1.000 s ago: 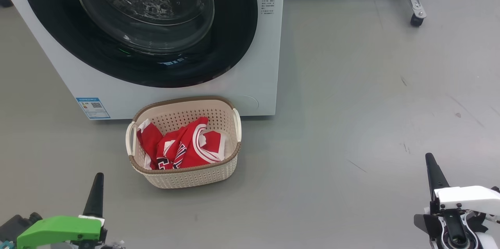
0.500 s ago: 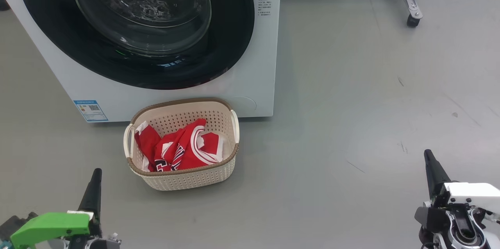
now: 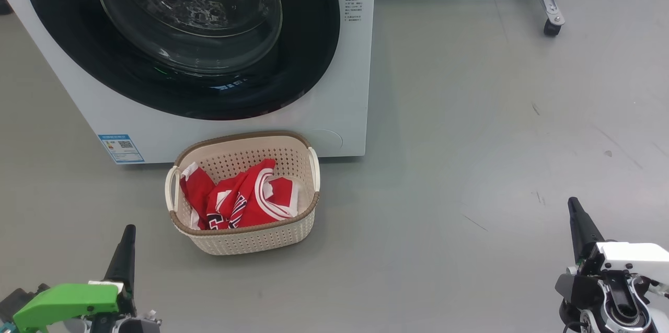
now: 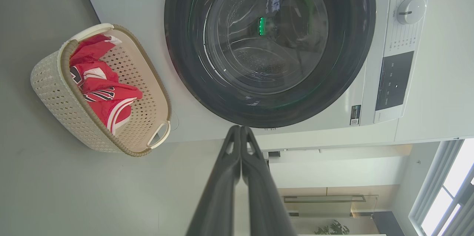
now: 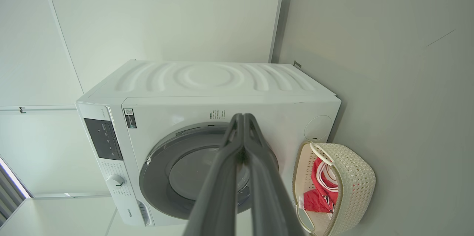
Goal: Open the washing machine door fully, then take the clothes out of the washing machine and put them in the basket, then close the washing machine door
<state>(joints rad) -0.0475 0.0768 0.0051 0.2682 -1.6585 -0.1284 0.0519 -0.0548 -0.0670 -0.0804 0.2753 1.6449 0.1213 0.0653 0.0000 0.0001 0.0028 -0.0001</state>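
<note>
Red white-trimmed jerseys (image 3: 240,199) lie in the small cream perforated plastic basket (image 3: 251,239), just before the large white washing machine (image 3: 355,87), under its shut black-ringed round door (image 3: 313,50). The left gripper (image 3: 128,229) and right gripper (image 3: 573,203), fingers pressed together, hang well back from the basket; grey floor (image 3: 470,139) spreads wide rightward.

Both arms sit low and wide apart, left fingers (image 3: 124,257) and right fingers (image 3: 581,228) pressed together, empty, pointing forward.

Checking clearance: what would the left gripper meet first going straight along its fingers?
Likely the white front of the washing machine, at the rim of the washing machine door; the left gripper aims there, the basket off to one side. Depth is unclear.
</note>
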